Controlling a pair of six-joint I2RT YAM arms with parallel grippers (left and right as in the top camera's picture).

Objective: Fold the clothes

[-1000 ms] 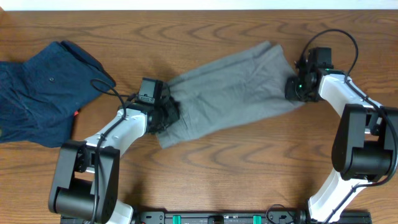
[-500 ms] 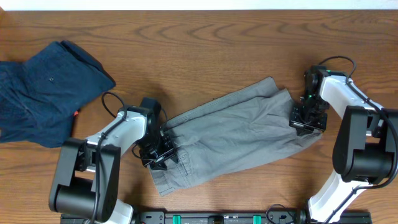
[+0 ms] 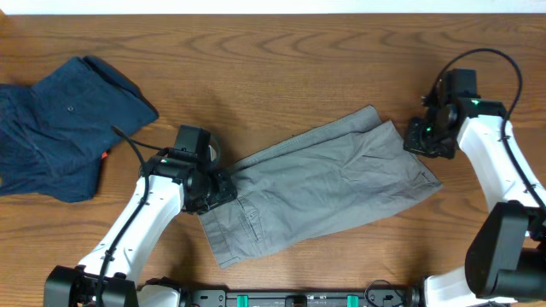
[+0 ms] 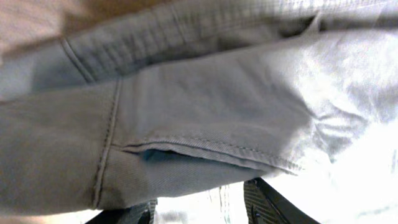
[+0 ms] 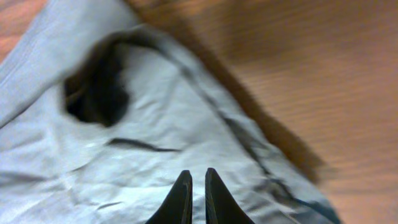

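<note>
The light grey shorts (image 3: 324, 188) lie flat and slanted on the table, waistband end at the lower left, leg hems at the upper right. My left gripper (image 3: 217, 188) is at the waistband end, and its wrist view shows the open fingers (image 4: 199, 211) close to a pocket seam of the shorts (image 4: 186, 106). My right gripper (image 3: 424, 136) is by the upper right hem. In its wrist view the fingers (image 5: 198, 177) are together and empty above the shorts (image 5: 124, 155), with a dark leg opening (image 5: 93, 93) showing.
A dark navy blue garment (image 3: 60, 128) lies crumpled at the far left of the wooden table (image 3: 281, 60). A small red-orange thing (image 3: 105, 154) peeks out at its right edge. The arm bases stand along the front edge.
The shorts were dragged toward the front edge and now lie still. The left gripper has shifted up along the waistband end. The right gripper has lifted back off the hem.
</note>
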